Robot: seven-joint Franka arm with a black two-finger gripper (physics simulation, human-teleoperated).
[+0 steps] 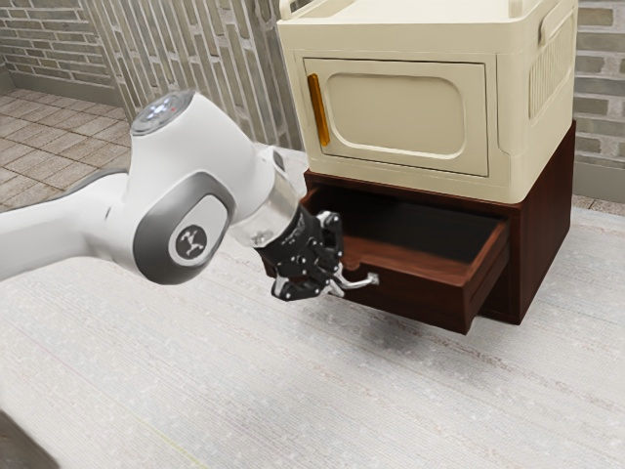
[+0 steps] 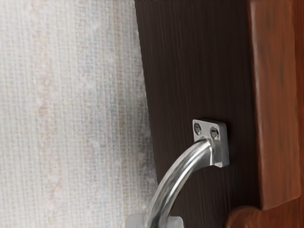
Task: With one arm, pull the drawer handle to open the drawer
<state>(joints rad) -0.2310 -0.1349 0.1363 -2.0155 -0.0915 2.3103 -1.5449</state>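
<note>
Drawer [image 1: 415,296] sits partly out, just beyond the claw [image 1: 336,281], which is nearly closed, pinching the handle [image 2: 176,176]: rigid, probably slippery metal, best gripped mid-bow; wooden box likely moderately heavy

At the exterior view's right, the cabinet [image 1: 405,109] stands on top of the drawer unit [image 1: 549,230], whose drawer [image 1: 420,298] comes out in front, with handle [image 2: 183,167] on its face, and brick wall [image 1: 599,107] is behind.
</note>
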